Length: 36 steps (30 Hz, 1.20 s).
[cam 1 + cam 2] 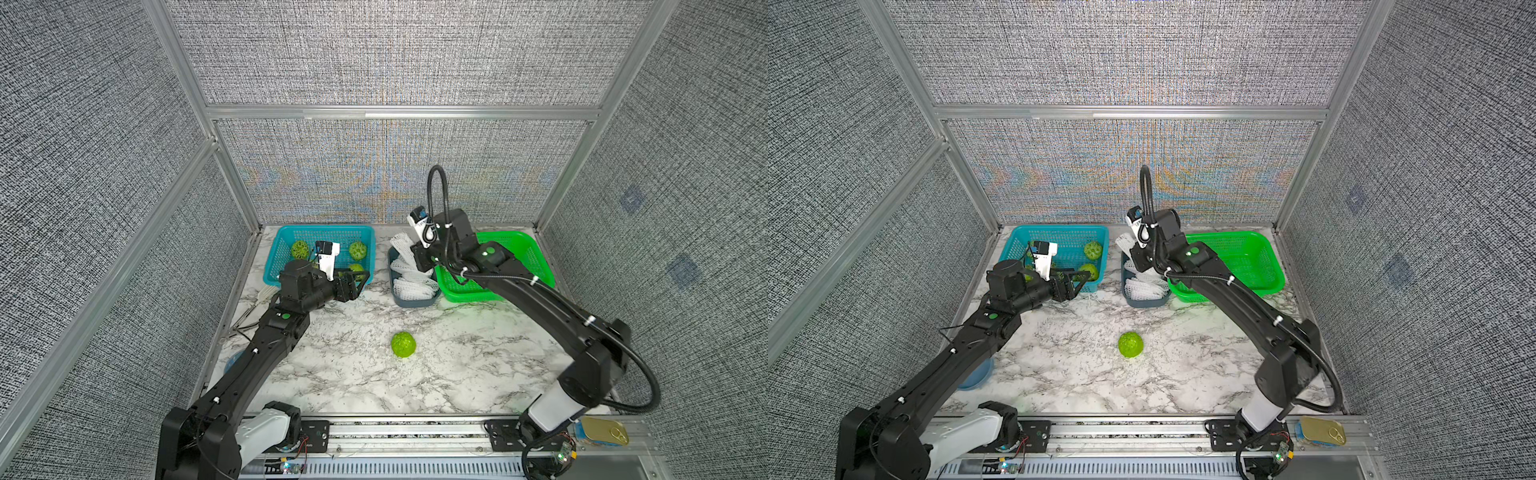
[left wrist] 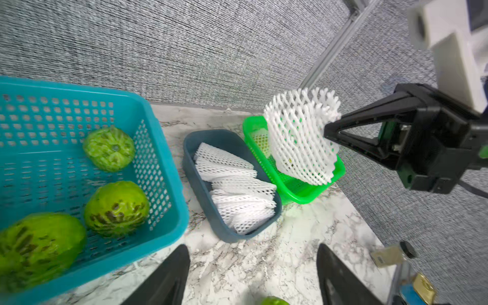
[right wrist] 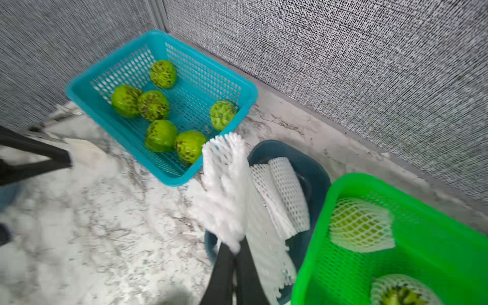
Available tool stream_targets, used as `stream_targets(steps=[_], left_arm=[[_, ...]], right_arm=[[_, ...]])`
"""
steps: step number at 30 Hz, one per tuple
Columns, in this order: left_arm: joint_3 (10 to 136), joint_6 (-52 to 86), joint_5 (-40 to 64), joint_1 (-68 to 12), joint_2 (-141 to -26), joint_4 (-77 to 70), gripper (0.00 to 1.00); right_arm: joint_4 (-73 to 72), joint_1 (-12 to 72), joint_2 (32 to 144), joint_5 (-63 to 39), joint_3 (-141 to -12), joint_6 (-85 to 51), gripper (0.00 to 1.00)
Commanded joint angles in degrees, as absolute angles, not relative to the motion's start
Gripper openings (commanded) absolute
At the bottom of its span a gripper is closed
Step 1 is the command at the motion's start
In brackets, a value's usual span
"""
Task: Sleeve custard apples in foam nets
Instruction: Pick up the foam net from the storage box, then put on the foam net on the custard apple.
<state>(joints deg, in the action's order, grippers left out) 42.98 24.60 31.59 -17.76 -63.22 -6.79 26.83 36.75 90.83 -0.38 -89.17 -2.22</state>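
Clearly, the right pincer is clamped on one foam net, which stands up from its tips above the dark tray of stacked foam nets. The left pincer hangs with its fingers apart and empty at the near corner of the teal basket, where six custard apples lie. One loose custard apple sits mid-desk, well apart from both pincers, toward the robot's base. Two netted fruits lie in the green basket.
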Motion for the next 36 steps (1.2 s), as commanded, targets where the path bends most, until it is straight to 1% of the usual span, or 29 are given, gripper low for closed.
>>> stream_targets(steps=[1, 6, 10, 12, 17, 23, 36], left_arm=[[40.92, 28.75, 39.83, -17.80, -61.28, -12.25, 0.72], [36.93, 29.55, 40.99, -19.41, -56.06, -13.53, 0.70], [34.88, 27.90, 40.92, -22.58, -53.42, -12.42, 0.70], [34.40, 27.06, 39.91, -25.66, -53.33, -11.39, 0.70], [33.18, 26.59, 35.96, -32.88, -55.13, -11.74, 0.71], [29.46, 31.78, 34.73, -34.24, -57.90, -19.62, 0.72], [31.25, 33.62, 34.04, -38.74, -65.11, -24.43, 0.71]], right_arm=[[19.70, 36.46, 84.87, -6.91, -82.70, -16.62, 0.00], [11.23, 35.33, 75.29, -11.01, -69.39, -35.20, 0.00], [2.43, 34.58, 68.51, -14.44, -58.35, -45.81, 0.00], [0.34, 34.62, 65.77, -14.81, -54.69, -49.25, 0.00], [-3.52, 34.77, 61.45, -16.25, -47.81, -53.45, 0.00], [-4.93, 35.83, 60.03, -17.39, -44.77, -53.78, 0.00], [-7.79, 37.78, 60.55, -17.03, -41.85, -52.79, 0.00]])
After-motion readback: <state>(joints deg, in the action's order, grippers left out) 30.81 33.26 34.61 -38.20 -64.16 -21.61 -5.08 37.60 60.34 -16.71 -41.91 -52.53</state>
